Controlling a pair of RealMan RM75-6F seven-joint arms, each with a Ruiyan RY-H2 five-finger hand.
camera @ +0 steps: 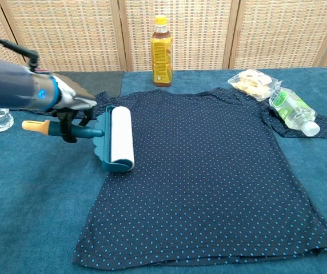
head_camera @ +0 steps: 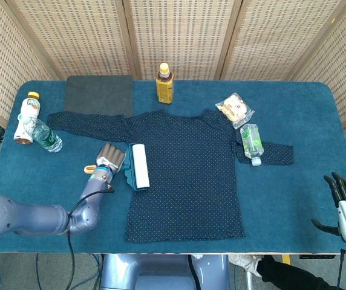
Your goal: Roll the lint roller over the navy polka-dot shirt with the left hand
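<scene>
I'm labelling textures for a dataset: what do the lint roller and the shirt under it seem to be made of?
Lint roller: likely hard plastic, a smooth teal frame and handle with an orange tip; the white drum looks like matte paper sheets. Shirt: seemingly thin woven or knit fabric, matte navy with small dots, lying flat with soft creases.
</scene>
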